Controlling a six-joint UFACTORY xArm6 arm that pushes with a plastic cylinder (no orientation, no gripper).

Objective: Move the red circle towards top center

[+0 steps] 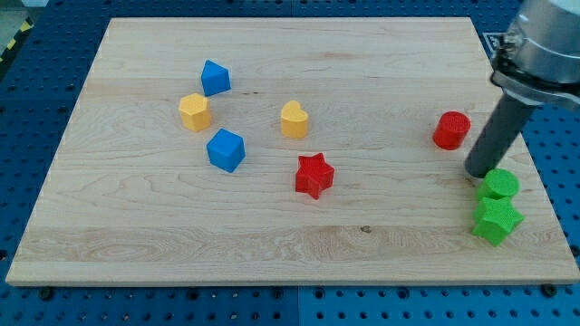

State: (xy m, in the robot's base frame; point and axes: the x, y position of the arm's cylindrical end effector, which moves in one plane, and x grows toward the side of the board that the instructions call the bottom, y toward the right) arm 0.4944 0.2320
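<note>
The red circle [451, 129] sits on the wooden board [362, 235] at the view's right, about mid-height. My tip [478, 173] rests on the board just below and to the right of the red circle, a short gap apart. The tip is just above and left of the green circle [498, 185]. The rod rises up and to the right out of the view.
A green star [497, 220] lies below the green circle near the board's right edge. A red star [314, 175] is at the centre. A yellow heart [294, 119], a yellow hexagon [194, 111], a blue triangular block [215, 78] and a blue cube [226, 149] lie at the left.
</note>
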